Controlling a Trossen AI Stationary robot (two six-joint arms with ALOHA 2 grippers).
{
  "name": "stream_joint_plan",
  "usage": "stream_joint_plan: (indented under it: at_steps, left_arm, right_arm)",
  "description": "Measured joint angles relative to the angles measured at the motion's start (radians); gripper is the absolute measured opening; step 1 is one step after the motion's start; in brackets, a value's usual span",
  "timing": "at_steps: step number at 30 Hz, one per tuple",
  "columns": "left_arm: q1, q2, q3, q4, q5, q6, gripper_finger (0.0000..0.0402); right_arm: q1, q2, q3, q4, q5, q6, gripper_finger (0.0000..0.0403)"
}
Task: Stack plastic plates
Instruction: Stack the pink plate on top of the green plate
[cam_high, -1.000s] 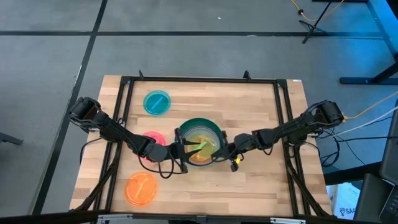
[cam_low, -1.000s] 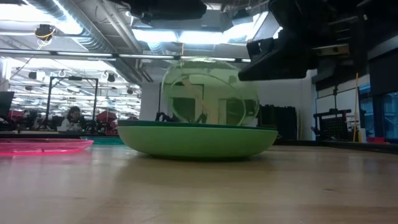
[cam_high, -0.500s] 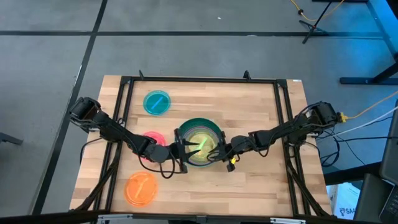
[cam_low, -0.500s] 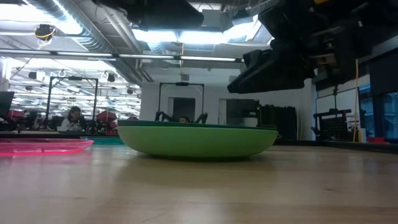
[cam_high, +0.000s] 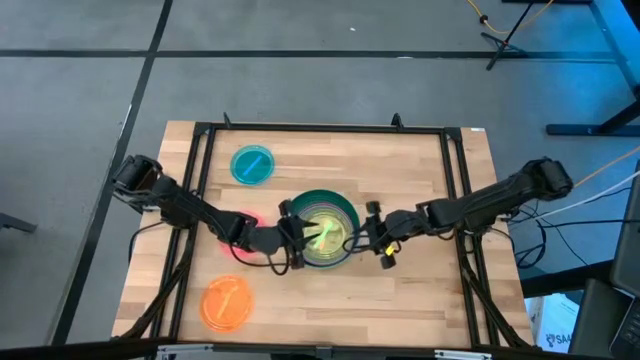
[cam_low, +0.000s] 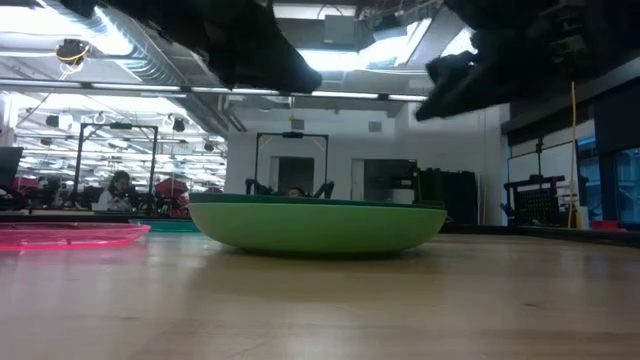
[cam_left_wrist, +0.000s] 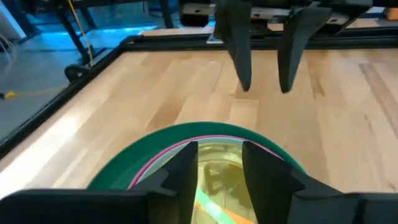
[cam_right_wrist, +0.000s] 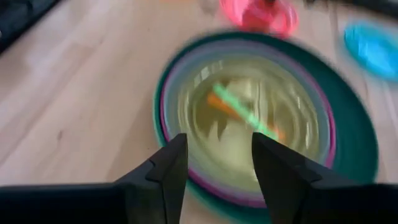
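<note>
The stack of plastic plates (cam_high: 322, 230) stands mid-table: a dark green plate (cam_left_wrist: 124, 165) outermost, a magenta rim inside it, and a translucent lime plate (cam_right_wrist: 249, 118) on top with orange showing through. My left gripper (cam_left_wrist: 221, 165) hovers open over the stack's left rim. My right gripper (cam_right_wrist: 214, 162) is open just off the stack's right side, nothing between its fingers. In the low view both arms hang above the stack (cam_low: 315, 225). A cyan plate (cam_high: 252, 165), an orange plate (cam_high: 228, 303) and a red-pink plate (cam_high: 245, 218), partly under my left arm, lie singly on the table.
A black frame rail (cam_high: 320, 128) runs around the wooden tabletop. Bare wood lies to the stack's right and toward the near edge. A person (cam_low: 118, 190) sits far off in the room behind the table.
The lime plate, which stood tilted up on the stack a second ago, has dropped flat onto it. My right gripper has let it go, risen and drawn back toward the table's right edge. My left gripper has come down a little, over the stack's rim.
</note>
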Motion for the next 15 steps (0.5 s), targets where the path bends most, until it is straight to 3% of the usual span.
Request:
stream_joint_plan:
  at_steps: [7, 12, 15]
  left_arm:
    - [0.081, 0.000, 0.000, -0.072, 0.105, -0.104, 0.0169]
    - [0.096, 0.000, 0.002, -0.200, 0.170, -0.135, 0.0175]
    - [0.094, -0.018, 0.051, -0.385, 0.193, -0.228, 0.0173]
  right_arm:
    - [0.000, -0.071, -0.001, -0.248, 0.005, 0.065, 0.0170]
    - [0.000, -0.099, -0.085, -0.203, -0.010, 0.059, 0.0170]
    - [0.000, -0.134, -0.143, -0.181, 0.001, 0.022, 0.0170]
